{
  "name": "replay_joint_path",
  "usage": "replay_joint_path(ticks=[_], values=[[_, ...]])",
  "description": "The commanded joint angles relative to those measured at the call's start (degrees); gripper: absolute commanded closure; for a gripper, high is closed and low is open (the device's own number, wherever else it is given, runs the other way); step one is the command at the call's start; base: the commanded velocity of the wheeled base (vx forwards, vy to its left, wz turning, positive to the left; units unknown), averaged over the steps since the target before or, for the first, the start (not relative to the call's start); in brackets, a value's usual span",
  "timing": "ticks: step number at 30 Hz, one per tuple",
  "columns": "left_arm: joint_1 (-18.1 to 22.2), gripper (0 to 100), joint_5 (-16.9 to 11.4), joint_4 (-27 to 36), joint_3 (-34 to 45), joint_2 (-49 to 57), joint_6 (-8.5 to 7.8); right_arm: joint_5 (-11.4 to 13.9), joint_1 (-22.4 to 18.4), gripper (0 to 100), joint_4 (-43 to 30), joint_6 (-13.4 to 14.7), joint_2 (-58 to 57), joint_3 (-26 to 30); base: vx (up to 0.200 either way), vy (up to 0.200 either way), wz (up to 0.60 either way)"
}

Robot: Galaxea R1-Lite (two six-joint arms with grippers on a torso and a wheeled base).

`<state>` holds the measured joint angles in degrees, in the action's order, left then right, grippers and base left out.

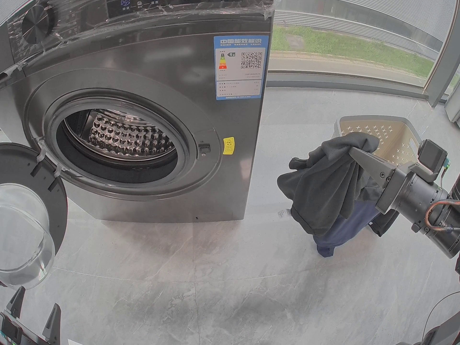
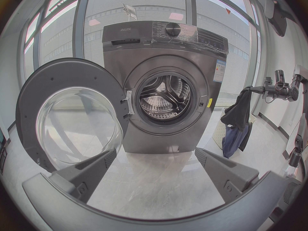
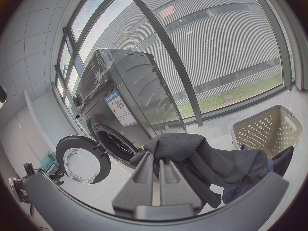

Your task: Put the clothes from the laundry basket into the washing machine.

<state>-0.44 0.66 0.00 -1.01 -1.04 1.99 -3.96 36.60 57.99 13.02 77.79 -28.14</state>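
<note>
My right gripper (image 1: 358, 155) is shut on a bundle of clothes (image 1: 326, 183): a dark grey garment with a blue one (image 1: 347, 228) hanging beneath it. The bundle hangs in the air in front of the beige laundry basket (image 1: 390, 135), to the right of the washing machine (image 1: 143, 97). In the right wrist view the fingers pinch the grey cloth (image 3: 179, 146). The machine's round door (image 1: 26, 216) is swung wide open and the drum (image 1: 124, 137) looks empty. My left gripper (image 1: 33, 312) is open and low, in front of the door; from its wrist I see the drum (image 2: 165, 97) and the hanging clothes (image 2: 239, 122).
The pale tiled floor (image 1: 215, 274) between the machine and the basket is bare. A glass wall (image 1: 364, 34) runs behind the basket. The open door (image 2: 70, 113) juts out to the left of the drum opening.
</note>
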Motion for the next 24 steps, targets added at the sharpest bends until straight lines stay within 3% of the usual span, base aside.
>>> replay_joint_path(ticks=[1,14,24], values=[[0.0,0,0.0,0.0,0.9,0.7,0.12,0.0,0.0,100,0.0,0.0,0.0,0.1,-0.200,0.000,0.00],[0.0,0,0.0,0.0,0.9,0.7,0.03,0.1,0.1,100,0.0,0.0,0.0,0.3,-0.015,0.000,0.00],[0.0,0,0.0,0.0,0.9,0.7,0.12,0.2,0.1,100,0.0,0.0,0.0,0.5,0.000,0.200,0.00]])
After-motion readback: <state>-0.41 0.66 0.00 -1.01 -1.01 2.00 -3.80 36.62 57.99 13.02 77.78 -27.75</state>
